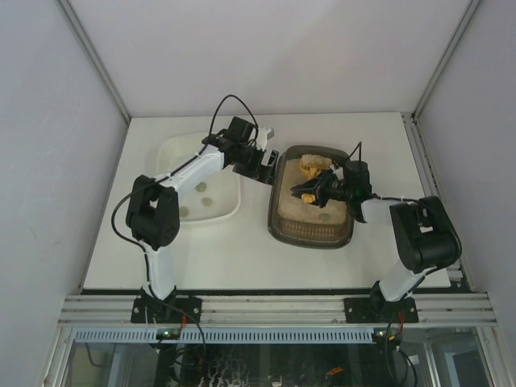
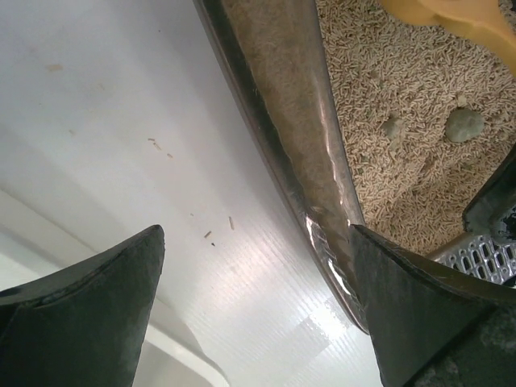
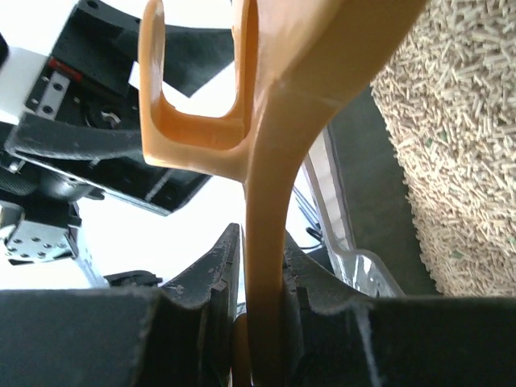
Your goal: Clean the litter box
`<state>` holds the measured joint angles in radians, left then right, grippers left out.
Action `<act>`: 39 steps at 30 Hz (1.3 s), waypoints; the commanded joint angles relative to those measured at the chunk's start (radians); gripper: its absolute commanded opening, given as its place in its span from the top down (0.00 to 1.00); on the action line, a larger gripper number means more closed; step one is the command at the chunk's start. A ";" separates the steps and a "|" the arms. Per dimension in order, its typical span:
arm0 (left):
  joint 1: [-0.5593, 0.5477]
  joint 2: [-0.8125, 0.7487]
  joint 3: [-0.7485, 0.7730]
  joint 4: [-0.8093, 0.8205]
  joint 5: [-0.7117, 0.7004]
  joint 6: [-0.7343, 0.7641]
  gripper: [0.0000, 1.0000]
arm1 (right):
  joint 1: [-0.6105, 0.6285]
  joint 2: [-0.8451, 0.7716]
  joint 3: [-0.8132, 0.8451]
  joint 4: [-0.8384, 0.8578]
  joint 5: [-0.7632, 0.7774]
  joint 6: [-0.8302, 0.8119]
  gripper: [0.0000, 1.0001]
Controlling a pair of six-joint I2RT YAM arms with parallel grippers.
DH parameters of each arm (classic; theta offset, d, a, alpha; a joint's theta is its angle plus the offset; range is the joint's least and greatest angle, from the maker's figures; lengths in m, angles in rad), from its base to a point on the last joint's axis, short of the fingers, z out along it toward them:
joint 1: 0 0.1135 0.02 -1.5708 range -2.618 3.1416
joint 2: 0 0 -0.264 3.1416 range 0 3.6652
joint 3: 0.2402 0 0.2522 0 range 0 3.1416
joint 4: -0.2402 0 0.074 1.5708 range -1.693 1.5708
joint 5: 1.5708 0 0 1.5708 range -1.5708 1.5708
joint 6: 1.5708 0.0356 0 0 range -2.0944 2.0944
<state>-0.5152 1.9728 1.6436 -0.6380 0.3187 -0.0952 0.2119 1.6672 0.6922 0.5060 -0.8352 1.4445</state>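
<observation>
Right hand [image 3: 260, 243], apparently level, on scoop [image 3: 270, 153]

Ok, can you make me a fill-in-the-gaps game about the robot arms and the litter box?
1. The right gripper is shut on the handle of a yellow ____.
2. The left gripper has its jaws ____, both outside the litter box rim.
3. The tray beside the litter box is coloured ____.
Missing words: scoop; open; white.

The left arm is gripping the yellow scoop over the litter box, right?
No. The right gripper is gripping the yellow scoop over the litter box; the right wrist view shows the handle pinched in its jaws. The left gripper is open.
</observation>
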 commanded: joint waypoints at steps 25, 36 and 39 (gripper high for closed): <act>0.174 -0.587 -0.383 -0.112 -0.051 0.214 0.00 | 0.077 -0.390 -0.381 0.141 -0.014 -0.314 1.00; 0.226 -0.806 -0.558 -0.131 -0.071 0.244 0.00 | 0.137 -0.595 -0.404 -0.066 0.144 -0.657 1.00; 0.242 -0.811 -0.581 -0.148 -0.074 0.246 0.00 | 0.146 -0.649 -0.394 -0.155 0.191 -0.720 1.00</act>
<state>-0.2951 1.1755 1.1076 -0.7704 0.2565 0.1249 0.3443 1.0828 0.2813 0.4454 -0.7345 0.8886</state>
